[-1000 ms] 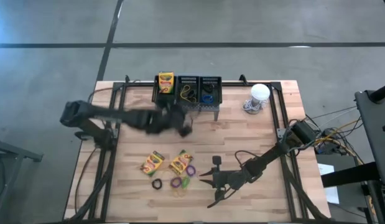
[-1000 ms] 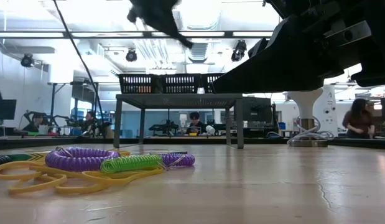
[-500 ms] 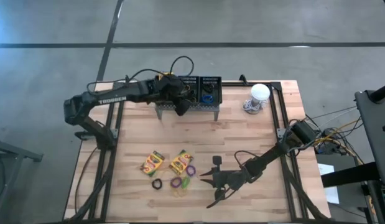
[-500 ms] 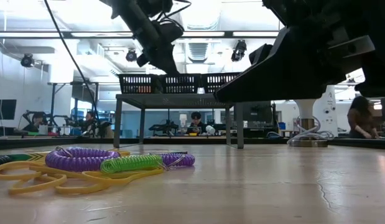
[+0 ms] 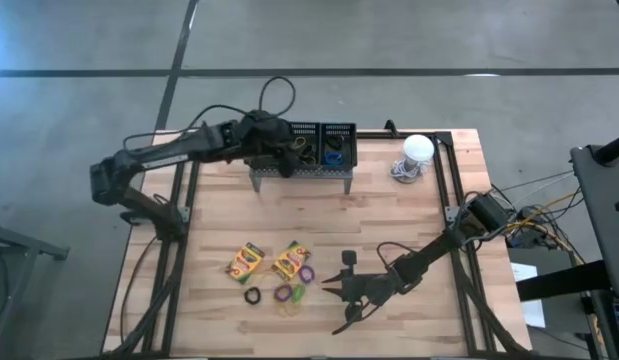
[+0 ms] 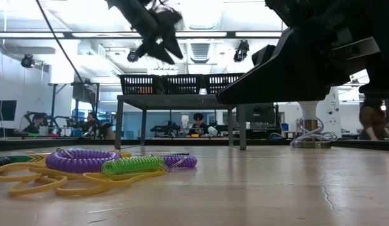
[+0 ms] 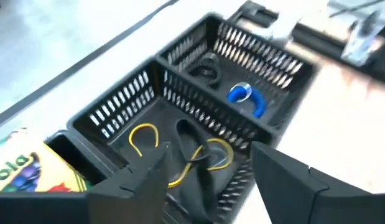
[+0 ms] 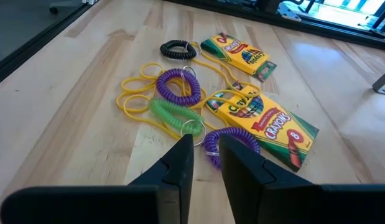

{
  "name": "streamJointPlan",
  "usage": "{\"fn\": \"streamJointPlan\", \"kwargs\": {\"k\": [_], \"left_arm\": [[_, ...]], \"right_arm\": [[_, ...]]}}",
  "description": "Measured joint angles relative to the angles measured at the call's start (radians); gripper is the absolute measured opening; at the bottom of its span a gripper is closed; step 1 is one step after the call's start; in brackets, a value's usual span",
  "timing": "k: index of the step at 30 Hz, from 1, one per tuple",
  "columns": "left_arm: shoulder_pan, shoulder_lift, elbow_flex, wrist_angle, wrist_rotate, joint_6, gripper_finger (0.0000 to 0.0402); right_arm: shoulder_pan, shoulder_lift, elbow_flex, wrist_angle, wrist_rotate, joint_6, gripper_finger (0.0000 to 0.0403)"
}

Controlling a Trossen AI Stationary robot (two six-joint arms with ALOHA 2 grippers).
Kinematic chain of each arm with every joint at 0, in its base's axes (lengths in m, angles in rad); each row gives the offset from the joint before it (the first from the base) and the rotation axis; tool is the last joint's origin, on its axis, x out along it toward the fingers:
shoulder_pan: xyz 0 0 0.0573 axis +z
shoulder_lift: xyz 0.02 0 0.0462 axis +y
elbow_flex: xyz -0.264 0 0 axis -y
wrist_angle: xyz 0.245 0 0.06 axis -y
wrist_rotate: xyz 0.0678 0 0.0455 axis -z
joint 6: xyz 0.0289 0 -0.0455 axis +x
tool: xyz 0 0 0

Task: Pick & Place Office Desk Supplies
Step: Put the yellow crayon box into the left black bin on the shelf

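With the left tool [image 7: 208, 177] spread over the middle mesh basket [image 7: 180, 134], where yellow loops [image 7: 208, 155] lie, and the right tool [image 8: 206, 163] nearly pressed together, empty, beside the crayon boxes [image 8: 262, 121] on the worktop [image 5: 389, 215], a careless withdrawal could snag a loop.

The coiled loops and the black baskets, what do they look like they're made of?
Coiled loops: probably glossy flexible plastic, judging by the tight spring-like spirals with metal-looking rings. Black baskets: rigid slotted walls in matte black, probably coated metal or plastic; the look leaves that open.
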Motion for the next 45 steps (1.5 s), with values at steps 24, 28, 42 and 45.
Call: {"fn": "streamJointPlan", "kwargs": {"k": [24,28,42,45], "left_arm": [[-1.078,0.072,-0.865,1.135,-0.785,-0.318,0.0216],[-1.069,0.166,-0.867,1.124,-0.752,-0.362,0.0216],[-0.938,0.163,-0.5,0.207,-0.469,-0.686,0.0216],[-0.94,0.159,-0.429,0.027,-0.456,-0.749,0.0215]], "right_arm": [[-0.004,0.0,0.031,0.008,0.0,-0.007,0.0096],[-0.004,0.0,0.032,0.0,0.0,-0.007,0.0101],[-0.004,0.0,0.028,-0.064,0.001,0.005,0.0091],[-0.004,0.0,0.029,-0.079,0.001,0.026,0.0087]]}}
